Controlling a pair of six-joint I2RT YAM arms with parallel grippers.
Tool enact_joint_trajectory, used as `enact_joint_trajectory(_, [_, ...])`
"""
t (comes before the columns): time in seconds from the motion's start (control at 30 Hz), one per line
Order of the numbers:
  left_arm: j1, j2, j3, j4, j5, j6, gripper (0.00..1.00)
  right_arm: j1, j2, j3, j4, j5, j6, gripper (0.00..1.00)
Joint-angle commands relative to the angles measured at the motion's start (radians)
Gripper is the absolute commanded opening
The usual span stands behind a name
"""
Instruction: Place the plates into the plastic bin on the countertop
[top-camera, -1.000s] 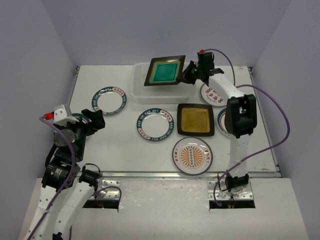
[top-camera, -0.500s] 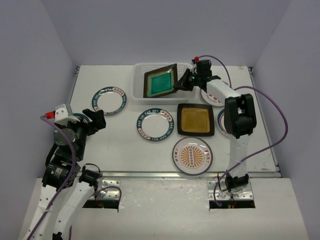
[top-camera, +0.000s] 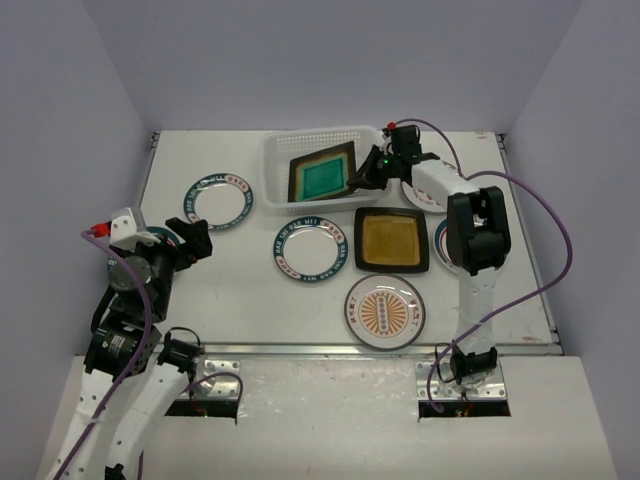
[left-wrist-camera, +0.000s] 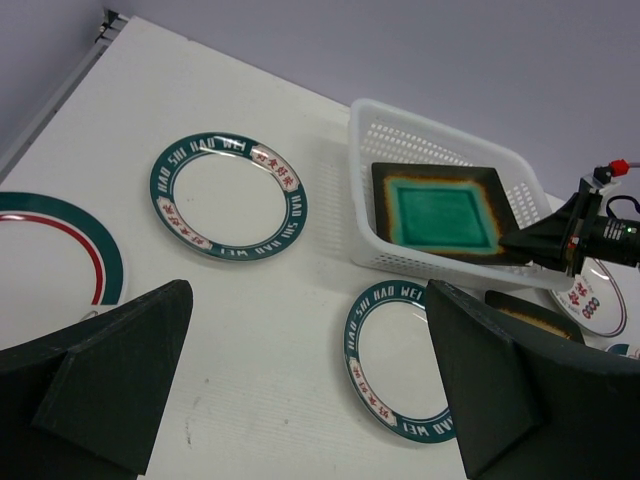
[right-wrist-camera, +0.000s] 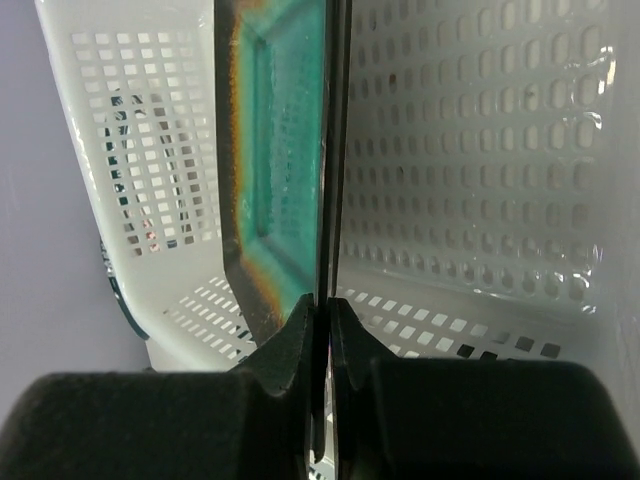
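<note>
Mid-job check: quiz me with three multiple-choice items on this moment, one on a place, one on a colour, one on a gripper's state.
1. Where is the teal square plate? A on the countertop; B inside the plastic bin; C under the left gripper.
2. What colour is the square plate lying on the countertop? A amber; B red; C white.
3. How is the left gripper? A shut on a round plate; B shut on the bin; C open, empty.
Key: B, it is within the bin's walls, pinched by the right gripper; A, amber centre, dark rim; C, its jaws stand wide apart around nothing.
</note>
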Motion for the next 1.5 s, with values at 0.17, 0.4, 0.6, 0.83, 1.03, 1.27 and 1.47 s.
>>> enact_joint_trajectory(0.17, [-0.011,0.002,-0.002,0.04,0.011,0.008,1.0,0.003,0.024,0.167,0.032,0.009,-0.074,0.17])
enact_joint_trajectory(0.4, [-0.011,0.002,-0.002,0.042,0.018,0.008,1.0,0.001,0.036,0.23,-0.063,0.066,-0.129,0.45])
enact_joint_trajectory(0.6, [-0.011,0.006,-0.002,0.044,0.02,0.009,1.0,0.003,-0.015,0.253,-0.13,0.122,-0.144,0.73])
enact_joint_trajectory(0.83, [-0.012,0.013,-0.002,0.045,0.02,0.006,1.0,0.005,-0.155,0.319,-0.298,0.274,-0.193,0.99])
enact_joint_trajectory(1.03, [-0.013,0.019,-0.003,0.042,0.031,0.003,1.0,-0.02,-0.314,0.187,-0.395,0.317,-0.277,0.99])
enact_joint_trajectory(1.27, [-0.02,0.032,-0.009,0.053,0.085,0.012,1.0,-0.12,-0.686,-0.385,-0.31,0.277,-0.398,0.99])
enact_joint_trajectory(1.47, [-0.044,0.05,-0.012,0.06,0.118,0.019,1.0,-0.193,-0.816,-0.678,-0.256,0.251,-0.355,0.99])
